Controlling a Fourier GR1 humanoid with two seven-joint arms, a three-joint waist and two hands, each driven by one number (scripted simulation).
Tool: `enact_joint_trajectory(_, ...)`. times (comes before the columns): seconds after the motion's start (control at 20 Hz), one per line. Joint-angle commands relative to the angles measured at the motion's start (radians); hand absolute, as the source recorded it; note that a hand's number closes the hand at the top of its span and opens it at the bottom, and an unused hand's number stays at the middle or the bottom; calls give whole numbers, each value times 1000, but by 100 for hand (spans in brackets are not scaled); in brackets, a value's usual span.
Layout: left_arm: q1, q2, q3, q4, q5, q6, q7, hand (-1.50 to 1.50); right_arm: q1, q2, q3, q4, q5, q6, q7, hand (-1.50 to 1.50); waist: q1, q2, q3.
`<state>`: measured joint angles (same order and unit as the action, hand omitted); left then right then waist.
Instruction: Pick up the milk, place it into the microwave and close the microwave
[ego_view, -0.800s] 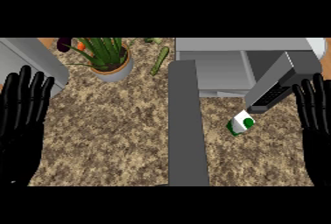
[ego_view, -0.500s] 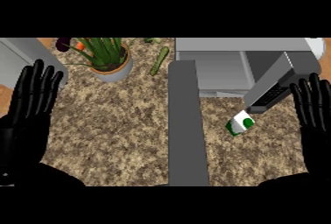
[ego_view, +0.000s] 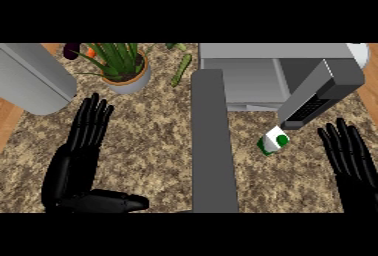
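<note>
Zero steps done: milk (ego_view: 275, 142) stands untouched on surface (ego_view: 148, 145), 10 o'clock of your right hand (ego_view: 351, 157); both hands spread, microwave (ego_view: 251, 75) door (ego_view: 319, 92) open.

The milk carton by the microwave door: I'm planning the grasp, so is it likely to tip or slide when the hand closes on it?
The milk carton looks small and boxy, so probably stiff and light. It seems to stand upright on the counter, so it may slide rather than roll. The right hand is open beside it, not touching.
</note>
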<state>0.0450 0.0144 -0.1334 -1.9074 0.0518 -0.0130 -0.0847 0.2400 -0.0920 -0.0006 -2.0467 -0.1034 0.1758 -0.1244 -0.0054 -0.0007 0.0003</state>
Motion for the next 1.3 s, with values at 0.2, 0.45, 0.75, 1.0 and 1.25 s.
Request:
enact_joint_trajectory(0.2, 112, -14, -241, -26, -62, 159, -81, -150, 88, 5, -13, 120, 50, 49, -135, -150, 5, 0, 0)
enact_joint_trajectory(0.45, 46, -14, -285, 110, -59, 230, -153, -150, 85, 12, -49, 203, 55, 58, -214, -150, 2, 1, 0)
enact_joint_trajectory(0.75, 127, -14, -341, 86, -88, 274, -178, -150, 48, 38, -54, 399, 149, 25, -394, -150, 5, 0, 0)
enact_joint_trajectory(1.0, 210, -2, -361, 69, -71, 214, -223, -150, -62, 24, -117, 582, 143, 3, -448, -150, 9, 1, 0)
enact_joint_trajectory(1.25, 240, -5, -399, 25, -82, 245, -214, -150, -194, 13, -153, 767, 159, -31, -508, -150, 10, 1, 0)
